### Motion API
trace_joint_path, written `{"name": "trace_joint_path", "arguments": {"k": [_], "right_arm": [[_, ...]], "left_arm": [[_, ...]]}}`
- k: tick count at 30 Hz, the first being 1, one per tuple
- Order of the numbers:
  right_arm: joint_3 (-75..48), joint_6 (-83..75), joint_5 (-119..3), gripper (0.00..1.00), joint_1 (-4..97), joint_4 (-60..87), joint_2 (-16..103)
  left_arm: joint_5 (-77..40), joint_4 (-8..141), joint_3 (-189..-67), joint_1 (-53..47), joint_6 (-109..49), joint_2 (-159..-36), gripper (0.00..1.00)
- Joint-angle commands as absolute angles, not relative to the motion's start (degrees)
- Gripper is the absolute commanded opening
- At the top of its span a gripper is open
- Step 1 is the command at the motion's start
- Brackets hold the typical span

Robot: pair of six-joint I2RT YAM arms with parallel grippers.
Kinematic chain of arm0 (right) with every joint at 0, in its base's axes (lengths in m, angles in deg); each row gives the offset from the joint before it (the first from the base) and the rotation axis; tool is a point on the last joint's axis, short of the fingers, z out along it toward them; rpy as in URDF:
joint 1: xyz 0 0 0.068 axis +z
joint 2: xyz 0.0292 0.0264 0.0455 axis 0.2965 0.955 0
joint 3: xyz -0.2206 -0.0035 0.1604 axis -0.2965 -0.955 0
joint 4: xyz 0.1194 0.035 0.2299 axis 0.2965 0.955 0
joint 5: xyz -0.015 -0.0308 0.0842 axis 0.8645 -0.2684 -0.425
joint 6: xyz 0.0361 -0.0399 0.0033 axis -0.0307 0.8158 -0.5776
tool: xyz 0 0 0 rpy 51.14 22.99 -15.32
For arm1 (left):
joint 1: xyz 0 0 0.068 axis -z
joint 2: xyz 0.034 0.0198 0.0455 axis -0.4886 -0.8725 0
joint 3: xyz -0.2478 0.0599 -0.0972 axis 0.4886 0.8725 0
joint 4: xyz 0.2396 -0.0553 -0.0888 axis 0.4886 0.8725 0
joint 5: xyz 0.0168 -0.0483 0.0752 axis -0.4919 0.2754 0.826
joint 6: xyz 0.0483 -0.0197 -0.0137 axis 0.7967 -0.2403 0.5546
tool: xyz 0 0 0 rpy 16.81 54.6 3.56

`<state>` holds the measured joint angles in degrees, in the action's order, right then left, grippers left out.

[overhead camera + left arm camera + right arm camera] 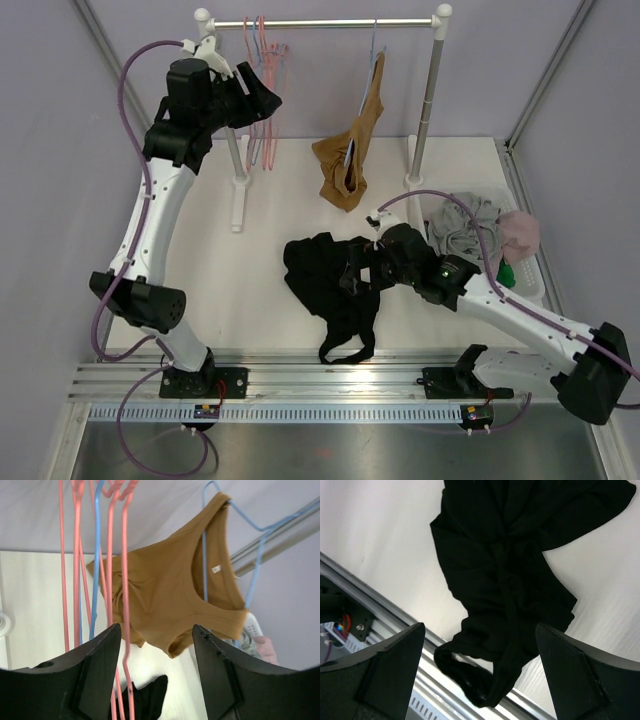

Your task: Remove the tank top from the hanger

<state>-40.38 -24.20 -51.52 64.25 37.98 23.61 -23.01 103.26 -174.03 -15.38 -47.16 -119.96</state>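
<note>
Mustard-brown tank top hangs lopsided on a blue hanger hooked over the rail. The hanger's wire runs through the neck opening and one side of the top sags in a bunch. The left tool is raised beside a cluster of pink hangers, its fingers spread and gripping nothing, with one pink wire between them. The right tool sits low over a crumpled black garment on the bench, also released.
</note>
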Motion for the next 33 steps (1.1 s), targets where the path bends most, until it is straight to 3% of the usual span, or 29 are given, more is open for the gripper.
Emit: {"name": "trace_joint_path", "arguments": {"k": [1,3,4,9,15,21,24,25,27,28,29,33], "right_arm": [[-36.75,-19.64,-51.06,1.0,64.71,33.8,29.78],[-35.26,-18.4,-48.97,1.0,64.71,33.19,33.4],[-34.56,-17.44,-48.34,0.99,64.71,32.92,36.98],[-31.31,-14.8,-45.96,0.99,64.71,30.64,47.1],[-29.1,-11.9,-45.61,0.99,65.76,23.96,56.95],[-22.26,-9.43,-43.42,0.99,66.91,24.65,66.79],[-18.04,-10.04,-41.4,0.85,67.08,28.95,72.33],[-17.42,-9.96,-41.13,0.65,67.17,29.48,73.31],[-16.97,-9.96,-39.55,0.44,67.43,29.84,74.2],[-17.06,-10.39,-39.28,0.14,67.52,29.67,73.85],[-17.58,-10.83,-38.93,0.0,67.52,29.58,73.15],[-19.52,-12.94,-37.09,0.0,67.52,29.92,63.69]], "left_arm": [[-27.13,101.3,-172.81,-15.62,-46.91,-112.07,0.66],[-29.23,101.74,-169.75,-15.62,-46.73,-107.69,0.77],[-30.11,101.65,-168.25,-15.71,-46.38,-105.75,0.99],[-33.28,98.24,-154.28,-15.62,-46.03,-92.66,0.99],[-31.27,90.42,-126.78,-15.71,-45.86,-69.72,0.99],[-25.12,99.6,-114.99,-15.71,-40.94,-56.34,0.99],[-24.5,104.53,-112.08,-15.71,-38.74,-51.61,0.99],[-24.32,105.6,-111.55,-15.71,-37.08,-50.46,0.99],[-22.4,108.23,-109.71,-15.71,-35.31,-47.39,0.99],[-21.43,108.68,-108.91,-15.71,-33.48,-46.24,0.99],[-19.51,108.94,-108.04,-15.71,-32.5,-45.18,0.99],[-14.31,104.66,-101.27,-15.62,-30.99,-37.63,0.99]]}}
